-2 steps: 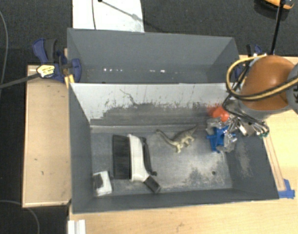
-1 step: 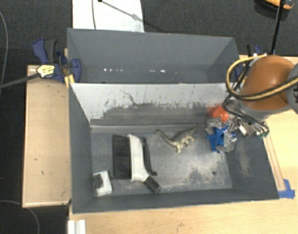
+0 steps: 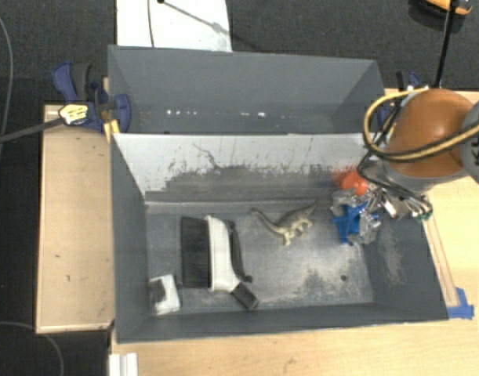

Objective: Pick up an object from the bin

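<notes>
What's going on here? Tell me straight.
The arm reaches in from the right, with its claw low at the right end of the bin, right at a blue thing. An orange thing sits just behind. Nothing looks lifted yet. A dinosaur lies mid-bin, and a brush and a white block lie at the left.

Tool low in the grey bin
A blue thing lay right against the tool, an orange one just beyond it; a tan toy dinosaur lay near, a black-and-white brush farther off, a small white block farthest.
</notes>
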Available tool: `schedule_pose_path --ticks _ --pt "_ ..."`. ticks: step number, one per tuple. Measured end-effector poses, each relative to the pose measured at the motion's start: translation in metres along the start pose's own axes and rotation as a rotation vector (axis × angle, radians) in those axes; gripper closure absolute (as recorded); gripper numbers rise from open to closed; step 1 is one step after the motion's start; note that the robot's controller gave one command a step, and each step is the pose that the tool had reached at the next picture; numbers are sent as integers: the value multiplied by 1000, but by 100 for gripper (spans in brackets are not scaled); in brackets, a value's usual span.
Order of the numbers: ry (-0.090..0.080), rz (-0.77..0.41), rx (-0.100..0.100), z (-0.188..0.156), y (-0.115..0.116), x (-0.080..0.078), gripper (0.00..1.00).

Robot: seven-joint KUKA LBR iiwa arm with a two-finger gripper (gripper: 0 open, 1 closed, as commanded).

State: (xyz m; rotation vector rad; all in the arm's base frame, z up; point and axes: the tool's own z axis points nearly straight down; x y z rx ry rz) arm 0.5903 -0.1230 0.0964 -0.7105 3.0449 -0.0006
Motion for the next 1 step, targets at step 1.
schedule_pose_path --ticks 1 --pt "0 1 0 0 0 0 100"
